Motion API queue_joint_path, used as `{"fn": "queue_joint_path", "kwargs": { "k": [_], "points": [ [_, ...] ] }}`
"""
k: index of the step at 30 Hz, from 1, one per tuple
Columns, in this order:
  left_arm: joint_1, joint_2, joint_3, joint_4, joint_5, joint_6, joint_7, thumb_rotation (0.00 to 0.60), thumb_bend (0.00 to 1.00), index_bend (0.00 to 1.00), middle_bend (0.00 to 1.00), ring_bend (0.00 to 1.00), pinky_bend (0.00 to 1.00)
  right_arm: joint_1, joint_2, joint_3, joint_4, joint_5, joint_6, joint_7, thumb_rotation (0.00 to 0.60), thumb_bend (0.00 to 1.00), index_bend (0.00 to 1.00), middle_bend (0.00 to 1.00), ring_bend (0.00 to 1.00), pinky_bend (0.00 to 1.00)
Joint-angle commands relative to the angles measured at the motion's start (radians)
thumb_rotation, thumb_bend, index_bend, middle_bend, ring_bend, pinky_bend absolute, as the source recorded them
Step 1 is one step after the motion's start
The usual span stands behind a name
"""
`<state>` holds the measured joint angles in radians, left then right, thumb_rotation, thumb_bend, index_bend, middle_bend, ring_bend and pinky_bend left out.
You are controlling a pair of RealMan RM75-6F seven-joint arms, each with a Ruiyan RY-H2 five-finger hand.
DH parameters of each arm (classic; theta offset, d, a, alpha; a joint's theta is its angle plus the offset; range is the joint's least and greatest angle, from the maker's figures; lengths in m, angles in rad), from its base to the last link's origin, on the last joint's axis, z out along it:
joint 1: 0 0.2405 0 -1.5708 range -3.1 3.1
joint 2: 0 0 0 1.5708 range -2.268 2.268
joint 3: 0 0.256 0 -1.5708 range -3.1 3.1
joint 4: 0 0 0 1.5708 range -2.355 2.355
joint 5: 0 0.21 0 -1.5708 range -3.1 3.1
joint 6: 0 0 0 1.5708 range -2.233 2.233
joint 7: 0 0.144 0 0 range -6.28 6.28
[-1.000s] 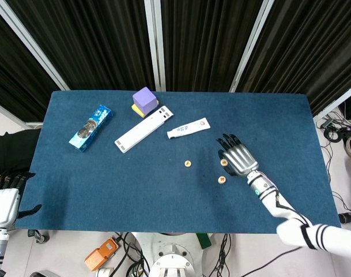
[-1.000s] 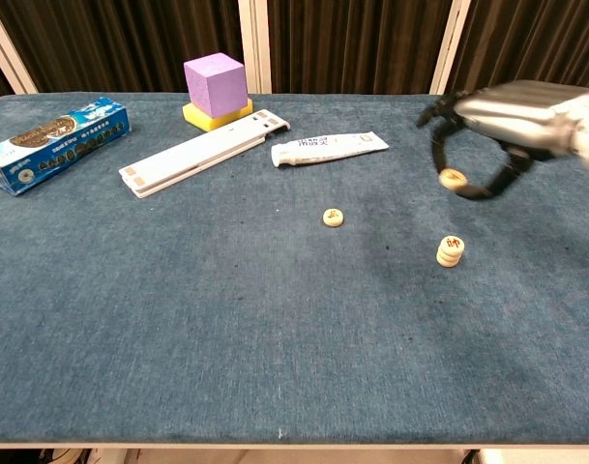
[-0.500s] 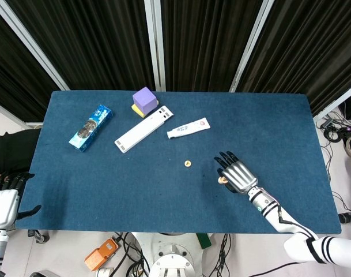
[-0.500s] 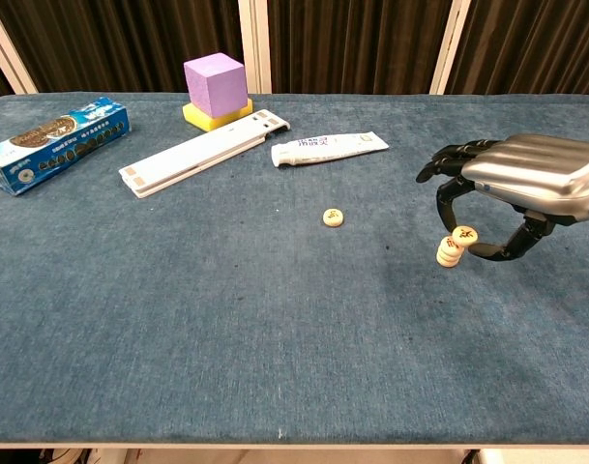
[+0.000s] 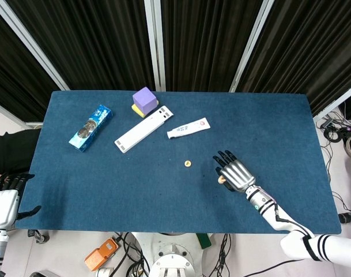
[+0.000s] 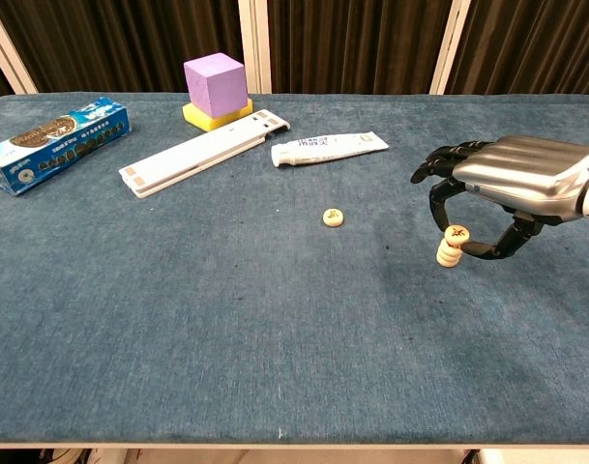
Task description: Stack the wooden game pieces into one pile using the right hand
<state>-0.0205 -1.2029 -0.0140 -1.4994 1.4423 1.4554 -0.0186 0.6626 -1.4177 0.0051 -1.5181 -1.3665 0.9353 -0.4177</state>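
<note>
My right hand (image 6: 512, 184) hovers over the right part of the table and pinches a round wooden game piece (image 6: 456, 233) between thumb and a finger. That piece sits just on top of a small pile of wooden pieces (image 6: 449, 255), slightly off to the right. In the head view the right hand (image 5: 236, 173) covers most of the pile (image 5: 221, 180). One more wooden piece (image 6: 333, 217) lies alone to the left, also visible as the lone piece (image 5: 187, 164) from above. My left hand (image 5: 7, 196) hangs off the table's near left corner, holding nothing.
A white toothpaste tube (image 6: 329, 148), a long white flat box (image 6: 203, 151), a purple cube (image 6: 216, 83) on a yellow block and a blue biscuit pack (image 6: 54, 130) lie along the far left half of the blue table (image 6: 226, 329).
My right hand came down and toward me with the wooden piece, from well above the table to the top of the pile. The lone piece and the left hand stayed put.
</note>
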Motion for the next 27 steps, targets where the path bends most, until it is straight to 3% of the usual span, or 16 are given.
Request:
{"fn": "queue_joint_path", "kwargs": {
  "k": [1,19,27],
  "points": [
    [0.000,-0.001,0.000,0.001,-0.001,0.000,0.000,0.600,0.01,0.21,0.18,0.12,0.00,-0.001,0.001,0.001,-0.002,-0.001,0.001,-0.003,0.600,0.51,0.50,0.17,0.07,0.13],
    [0.001,-0.005,0.000,0.012,-0.002,-0.001,-0.009,0.600,0.01,0.21,0.18,0.12,0.00,-0.012,0.008,0.000,-0.021,-0.009,0.010,-0.019,0.600,0.51,0.45,0.17,0.07,0.13],
    [-0.026,0.017,-0.014,0.006,0.011,-0.016,-0.001,0.600,0.01,0.21,0.18,0.12,0.00,-0.038,0.066,0.056,-0.077,-0.015,0.103,0.039,0.600,0.51,0.42,0.17,0.07,0.13]
  ]
}}
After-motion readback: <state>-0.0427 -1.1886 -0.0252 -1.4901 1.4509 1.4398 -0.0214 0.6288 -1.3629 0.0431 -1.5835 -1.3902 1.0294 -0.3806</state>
